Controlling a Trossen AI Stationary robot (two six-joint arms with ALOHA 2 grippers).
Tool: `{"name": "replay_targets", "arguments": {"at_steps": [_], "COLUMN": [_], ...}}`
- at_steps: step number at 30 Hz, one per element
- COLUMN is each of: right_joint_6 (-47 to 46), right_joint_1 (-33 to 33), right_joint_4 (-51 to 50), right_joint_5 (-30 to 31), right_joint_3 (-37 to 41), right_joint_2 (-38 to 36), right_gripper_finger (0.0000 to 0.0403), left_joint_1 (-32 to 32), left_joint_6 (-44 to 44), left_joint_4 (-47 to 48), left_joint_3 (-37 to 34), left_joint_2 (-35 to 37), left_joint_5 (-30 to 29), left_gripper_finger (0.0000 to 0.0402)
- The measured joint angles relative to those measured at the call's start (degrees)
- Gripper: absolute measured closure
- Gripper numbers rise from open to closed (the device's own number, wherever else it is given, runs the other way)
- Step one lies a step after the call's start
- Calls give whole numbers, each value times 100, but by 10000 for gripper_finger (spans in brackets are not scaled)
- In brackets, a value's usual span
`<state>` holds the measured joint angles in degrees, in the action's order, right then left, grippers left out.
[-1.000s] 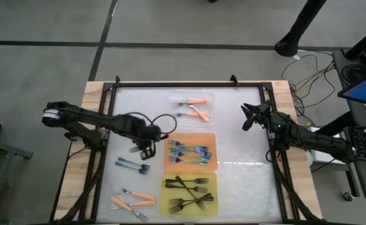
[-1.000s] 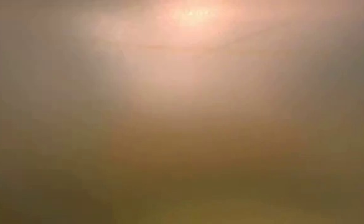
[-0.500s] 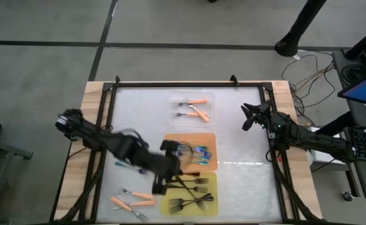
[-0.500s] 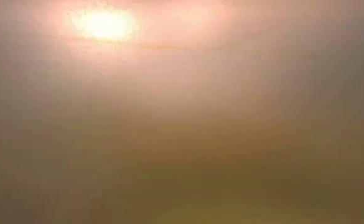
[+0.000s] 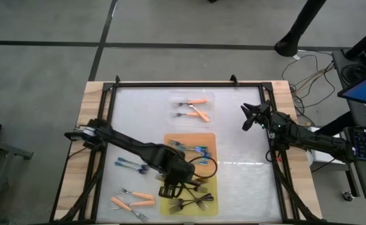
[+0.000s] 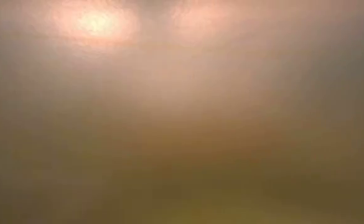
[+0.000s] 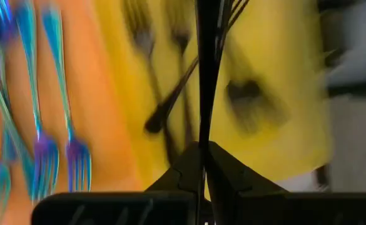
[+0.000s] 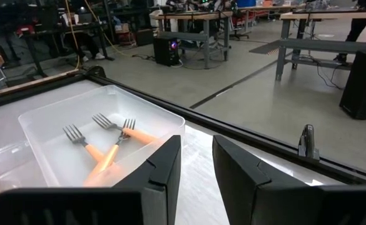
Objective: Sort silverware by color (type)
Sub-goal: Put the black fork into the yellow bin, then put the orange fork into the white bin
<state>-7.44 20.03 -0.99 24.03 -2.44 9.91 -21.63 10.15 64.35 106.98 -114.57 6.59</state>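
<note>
Pinching a thin black fork [image 7: 203, 75] over yellow tray [image 7: 283, 56].

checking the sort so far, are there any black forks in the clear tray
No: the clear tray holds only orange-handled forks, as the right wrist view shows, while the black forks lie in the yellow tray.

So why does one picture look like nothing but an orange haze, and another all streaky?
The low view is a featureless orange-brown haze with a bright glow near its top, showing nothing on the table. The left wrist view is smeared: the teal forks and yellow tray streak, though the left tool stays crisp, shut on a black fork. The high and right wrist views are clear.
</note>
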Motion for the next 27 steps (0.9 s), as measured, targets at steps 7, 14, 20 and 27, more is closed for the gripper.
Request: {"name": "replay_targets", "arguments": {"at_steps": [7, 14, 20, 27], "right_joint_6": [0, 0, 0, 0], "right_joint_1": [0, 0, 0, 0], "right_joint_4": [0, 0, 0, 0], "right_joint_5": [-1, 0, -2, -1], "right_joint_3": [0, 0, 0, 0], "right_joint_2": [0, 0, 0, 0], "right_gripper_finger": [319, 319, 319, 319], "left_joint_1": [5, 10, 16, 14], "left_joint_6": [-39, 244, 260, 211], "left_joint_4": [-811, -1027, -1029, -1033], "left_joint_3": [-465, -517, -549, -551], "left_joint_2": [-271, -316, -316, -316], "left_joint_5": [148, 53, -6, -10], "left_gripper_finger": [402, 396, 354, 305]}}
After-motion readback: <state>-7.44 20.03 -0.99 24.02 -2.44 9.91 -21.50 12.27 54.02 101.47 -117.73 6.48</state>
